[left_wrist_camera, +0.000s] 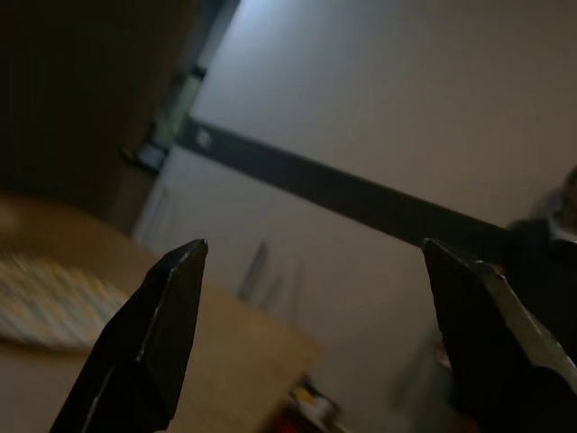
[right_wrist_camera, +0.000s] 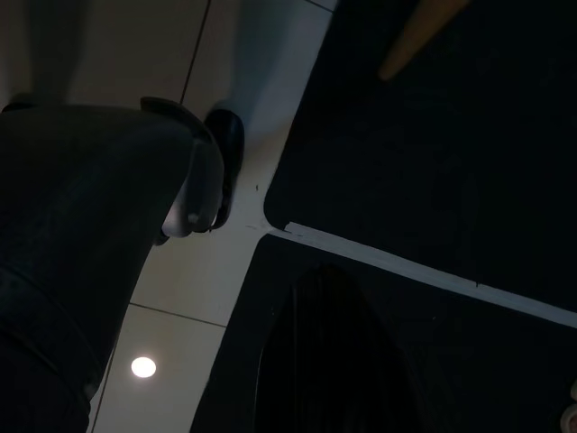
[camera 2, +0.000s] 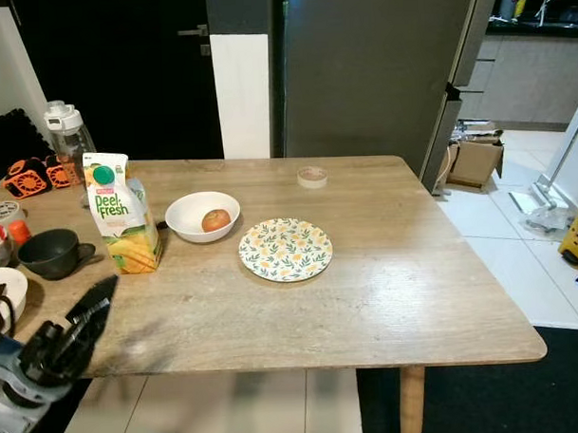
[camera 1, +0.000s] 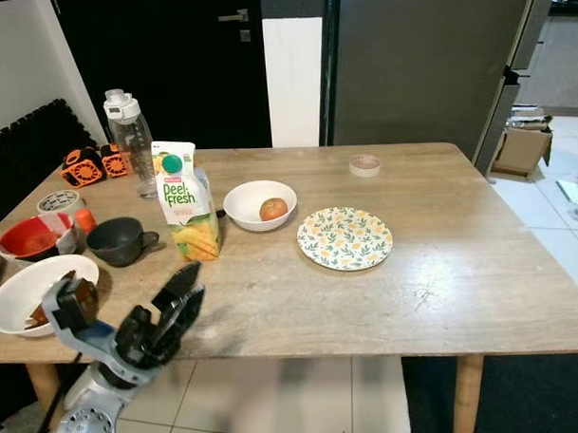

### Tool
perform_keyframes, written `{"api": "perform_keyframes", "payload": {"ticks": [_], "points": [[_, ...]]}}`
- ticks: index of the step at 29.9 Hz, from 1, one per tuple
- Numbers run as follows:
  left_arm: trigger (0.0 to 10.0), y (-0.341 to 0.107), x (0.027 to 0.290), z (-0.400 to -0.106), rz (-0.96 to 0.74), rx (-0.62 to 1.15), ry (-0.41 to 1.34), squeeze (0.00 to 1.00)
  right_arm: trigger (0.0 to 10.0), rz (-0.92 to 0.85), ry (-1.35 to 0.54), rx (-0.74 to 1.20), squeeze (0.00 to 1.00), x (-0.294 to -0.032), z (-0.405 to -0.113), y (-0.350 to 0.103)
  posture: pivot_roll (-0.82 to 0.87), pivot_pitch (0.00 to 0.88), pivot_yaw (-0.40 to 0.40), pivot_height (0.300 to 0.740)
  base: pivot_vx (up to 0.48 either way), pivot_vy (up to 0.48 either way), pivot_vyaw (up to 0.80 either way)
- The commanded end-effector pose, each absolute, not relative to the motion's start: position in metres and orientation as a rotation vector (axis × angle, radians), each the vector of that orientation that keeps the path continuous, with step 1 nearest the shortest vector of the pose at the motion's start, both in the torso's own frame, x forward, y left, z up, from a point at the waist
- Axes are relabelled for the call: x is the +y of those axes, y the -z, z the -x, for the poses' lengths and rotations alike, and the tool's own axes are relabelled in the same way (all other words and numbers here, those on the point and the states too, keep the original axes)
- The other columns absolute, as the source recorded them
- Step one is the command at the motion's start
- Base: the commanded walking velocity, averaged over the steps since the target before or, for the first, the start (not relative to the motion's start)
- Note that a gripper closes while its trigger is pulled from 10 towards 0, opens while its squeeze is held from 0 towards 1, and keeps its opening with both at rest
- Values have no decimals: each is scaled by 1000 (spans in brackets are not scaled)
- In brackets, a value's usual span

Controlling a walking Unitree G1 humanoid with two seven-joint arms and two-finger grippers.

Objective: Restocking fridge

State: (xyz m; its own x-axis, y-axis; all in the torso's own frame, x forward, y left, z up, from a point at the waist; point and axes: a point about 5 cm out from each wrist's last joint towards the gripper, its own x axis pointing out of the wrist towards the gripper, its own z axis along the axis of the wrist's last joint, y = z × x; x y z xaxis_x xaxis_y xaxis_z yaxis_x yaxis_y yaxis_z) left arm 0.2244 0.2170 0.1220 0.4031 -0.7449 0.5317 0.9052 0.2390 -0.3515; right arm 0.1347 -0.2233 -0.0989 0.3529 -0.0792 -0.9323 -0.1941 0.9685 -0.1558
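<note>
A pale wooden table point(camera 1: 433, 268) with a matte, grained top stands before a tall grey fridge point(camera 1: 416, 60). Near its left side stands an upright juice carton point(camera 1: 186, 202), a rectangular box with a green round cap. Just beside it sits a smooth white bowl point(camera 1: 260, 204) holding a round reddish apple point(camera 1: 273, 209). Next comes a flat round plate point(camera 1: 345, 238) with a yellow floral pattern. A clear plastic water bottle point(camera 1: 131, 141) stands behind the carton, and a dark rounded mug point(camera 1: 120, 240) sits to its left. The left gripper point(camera 1: 181, 301) hovers over the table's near edge, short of the carton, its long black fingers spread apart and grasping nothing. The right arm hangs idle above tiled floor point(right_wrist_camera: 216, 280); whether its fingers are parted cannot be told.
</note>
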Motion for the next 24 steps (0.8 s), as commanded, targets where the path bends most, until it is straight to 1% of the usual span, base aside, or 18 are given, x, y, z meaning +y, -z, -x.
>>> {"api": "perform_keyframes", "payload": {"ticks": [1,3,4,6,9,11,12,14,15,18,21,24], "points": [[10000,-102,209,-218,667,-116,1178,0,10000,261,-79,1218,0,-224,-132,100,-66,0,11,740,0,0,0],[10000,-76,202,-210,663,39,1181,0,10000,261,-80,1219,0,-223,-132,100,-66,0,10,740,0,0,0],[10000,-76,202,-210,663,39,1181,0,10000,261,-80,1219,0,-223,-132,100,-66,0,10,740,0,0,0],[10000,-53,195,-201,698,158,1164,0,10000,260,-82,1220,0,-222,-131,100,-66,0,10,740,0,0,0],[10000,-45,193,-198,715,196,1151,0,10000,259,-83,1220,0,-222,-131,100,-66,0,10,740,0,0,0],[10000,-20,188,-187,730,329,1100,0,10000,259,-83,1221,0,-222,-131,100,-66,0,12,740,0,0,0],[10000,-20,188,-187,730,329,1100,0,10000,259,-83,1221,0,-222,-131,100,-66,0,12,740,0,0,0],[10000,-1,184,-175,752,428,1065,0,10000,259,-82,1220,0,-222,-132,100,-65,0,13,740,0,0,0],[10000,6,184,-170,771,452,1042,0,10000,259,-81,1220,0,-222,-132,100,-65,0,13,740,0,0,0],[10000,10,183,-166,783,462,1029,0,10000,259,-81,1220,0,-222,-132,100,-65,0,13,740,0,0,0],[10000,31,184,-150,840,538,913,0,10000,257,-81,1222,0,-221,-131,101,-64,0,14,740,0,0,0],[10000,36,185,-146,846,559,885,0,10000,257,-82,1222,0,-221,-131,101,-64,0,18,740,0,0,0]]}}
